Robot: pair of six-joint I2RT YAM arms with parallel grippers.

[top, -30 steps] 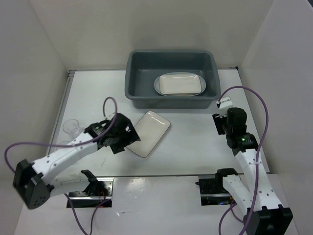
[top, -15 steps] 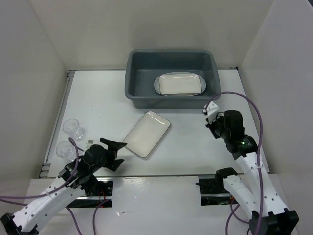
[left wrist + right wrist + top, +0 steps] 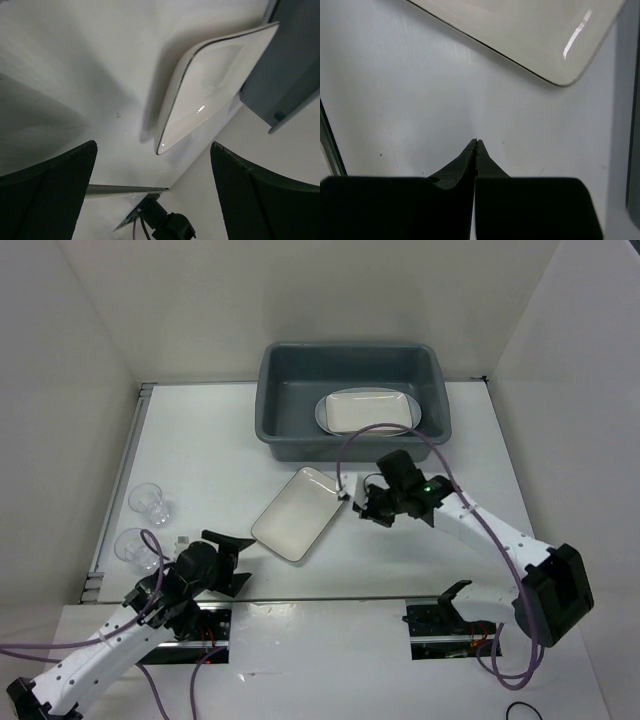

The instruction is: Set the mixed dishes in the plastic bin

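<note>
A cream rounded-rectangle plate (image 3: pixel 300 512) lies flat on the table in front of the dark grey plastic bin (image 3: pixel 268 405). Inside the bin a white plate (image 3: pixel 367 412) rests on an oval platter (image 3: pixel 322 416). Two clear glass cups (image 3: pixel 148 499) (image 3: pixel 131 545) stand at the left edge. My right gripper (image 3: pixel 362 502) is shut and empty, low beside the cream plate's right corner, apart from it. In the right wrist view its tips (image 3: pixel 476 142) meet short of the plate (image 3: pixel 520 35). My left gripper (image 3: pixel 238 562) is open near the front, pointing at the plate (image 3: pixel 210 95).
White walls enclose the table on the left, back and right. The bin's wall (image 3: pixel 290 60) shows at the right of the left wrist view. A metal strip (image 3: pixel 125 480) runs along the table's left side. Purple cables loop off both arms.
The left arm pulled back from the cream plate to the near left, jaws staying open. The right arm swung left to the plate's right corner and its jaws closed.
</note>
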